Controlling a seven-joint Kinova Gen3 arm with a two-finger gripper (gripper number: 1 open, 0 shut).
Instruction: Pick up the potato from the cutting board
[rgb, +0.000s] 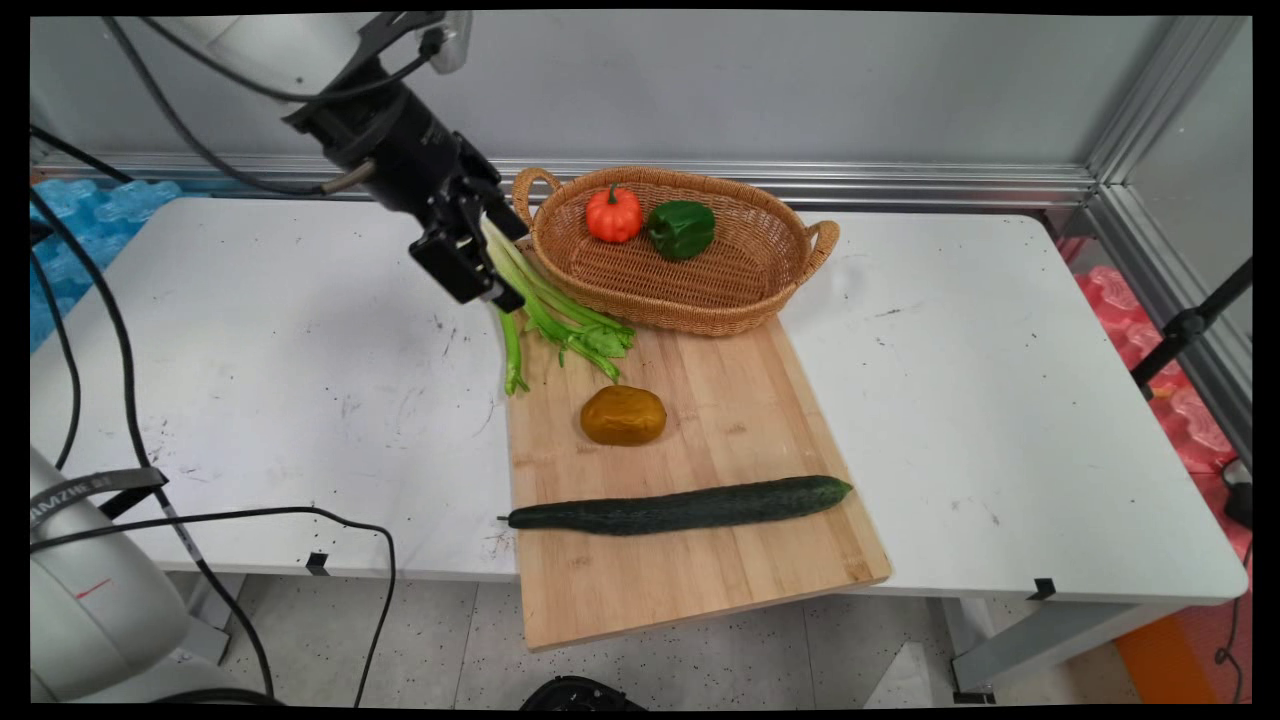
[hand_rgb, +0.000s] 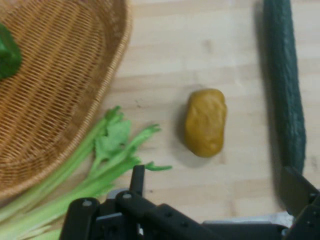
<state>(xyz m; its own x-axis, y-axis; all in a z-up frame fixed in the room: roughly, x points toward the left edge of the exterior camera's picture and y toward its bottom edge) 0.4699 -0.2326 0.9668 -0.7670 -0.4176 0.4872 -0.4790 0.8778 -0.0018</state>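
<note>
From my station I see the gripper (rgb: 478, 262) raised over the table's (rgb: 250, 380) far left part, clenched on the pale stalk end of the celery (rgb: 545, 310). The celery slopes down to the right, its leafy tips reaching the far corner of the cutting board (rgb: 720, 560), with one stalk hanging off the board's left edge. Just right of it sits the wicker basket (rgb: 700, 290), its near rim on the board, holding a small orange pumpkin (rgb: 613, 214) and a green pepper (rgb: 682, 229) side by side. Nearer on the board lies a brown potato (rgb: 623, 415), and nearer still a long cucumber (rgb: 680, 508) lies crosswise. The white table is scuffed and speckled; a grey wall (rgb: 750, 80) with a metal rail stands behind.
</note>
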